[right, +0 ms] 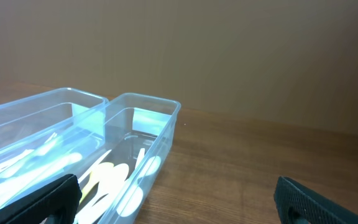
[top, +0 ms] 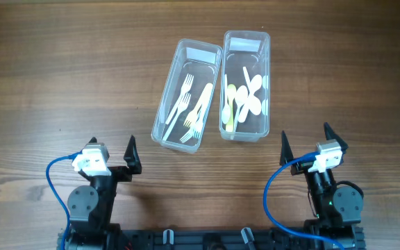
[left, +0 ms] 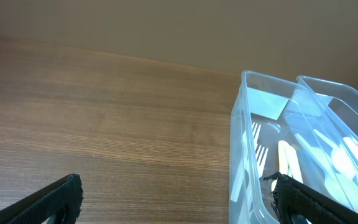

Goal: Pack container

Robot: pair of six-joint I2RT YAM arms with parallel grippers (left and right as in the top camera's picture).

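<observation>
Two clear plastic containers stand side by side at the table's middle back. The left container (top: 186, 96) holds several white plastic forks (top: 189, 107). The right container (top: 246, 85) holds several white and pale yellow spoons (top: 250, 97). My left gripper (top: 111, 149) is open and empty at the front left; in its wrist view (left: 176, 193) the fork container (left: 253, 155) is at the right. My right gripper (top: 304, 139) is open and empty at the front right; in its wrist view (right: 176, 193) the spoon container (right: 135, 162) is at the left.
The brown wooden table (top: 61, 69) carries nothing else in view. The arm bases and blue cables (top: 54, 180) sit at the front edge.
</observation>
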